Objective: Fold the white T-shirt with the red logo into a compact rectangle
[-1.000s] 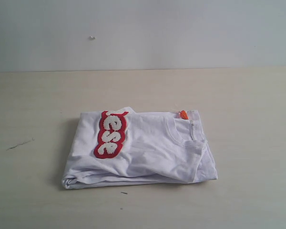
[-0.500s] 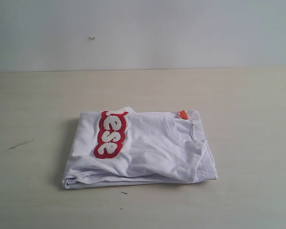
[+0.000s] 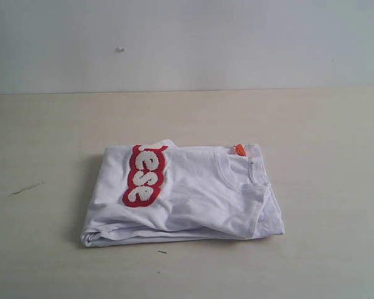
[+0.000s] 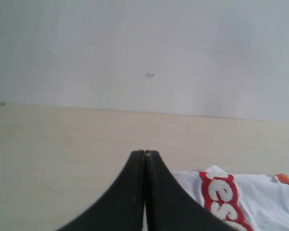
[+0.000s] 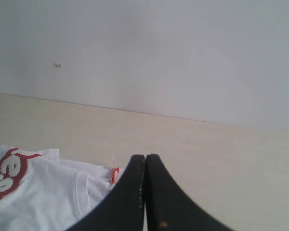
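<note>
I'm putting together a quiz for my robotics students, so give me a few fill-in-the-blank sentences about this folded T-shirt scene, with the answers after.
The white T-shirt lies folded on the table, and its logo is outlined in ____.
In the exterior view, the small orange tag sits to the ____ of the logo.
The left gripper and the right gripper both have their jaws ____.
Answers: red; right; shut.
</note>
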`<state>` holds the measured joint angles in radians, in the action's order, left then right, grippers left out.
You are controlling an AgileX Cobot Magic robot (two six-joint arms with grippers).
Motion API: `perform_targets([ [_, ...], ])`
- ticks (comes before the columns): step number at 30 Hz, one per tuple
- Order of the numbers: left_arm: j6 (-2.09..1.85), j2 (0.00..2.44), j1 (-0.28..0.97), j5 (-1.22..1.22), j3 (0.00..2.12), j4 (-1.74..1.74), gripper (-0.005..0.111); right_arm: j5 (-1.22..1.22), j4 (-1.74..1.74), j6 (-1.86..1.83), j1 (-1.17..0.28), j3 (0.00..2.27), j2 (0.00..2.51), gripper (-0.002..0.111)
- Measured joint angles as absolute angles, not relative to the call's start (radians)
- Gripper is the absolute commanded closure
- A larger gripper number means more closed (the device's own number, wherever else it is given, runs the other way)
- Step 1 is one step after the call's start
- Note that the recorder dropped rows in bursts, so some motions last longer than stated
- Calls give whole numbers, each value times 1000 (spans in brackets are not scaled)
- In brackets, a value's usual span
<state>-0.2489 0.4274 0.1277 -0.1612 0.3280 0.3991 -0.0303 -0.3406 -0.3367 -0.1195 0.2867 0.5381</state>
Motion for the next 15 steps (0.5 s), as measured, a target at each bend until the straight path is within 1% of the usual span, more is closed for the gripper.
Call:
perform_targets([
  [4,-126,313,66,-198,313,207,107,-30,-341,-337,-120,287,538,108],
  [10,-97,167,-32,-213,248,107,107,-30,-341,-337,-120,287,538,108],
  [15,-74,90,-47,-216,163,41,107,-30,-341,-337,-120,287,538,108],
])
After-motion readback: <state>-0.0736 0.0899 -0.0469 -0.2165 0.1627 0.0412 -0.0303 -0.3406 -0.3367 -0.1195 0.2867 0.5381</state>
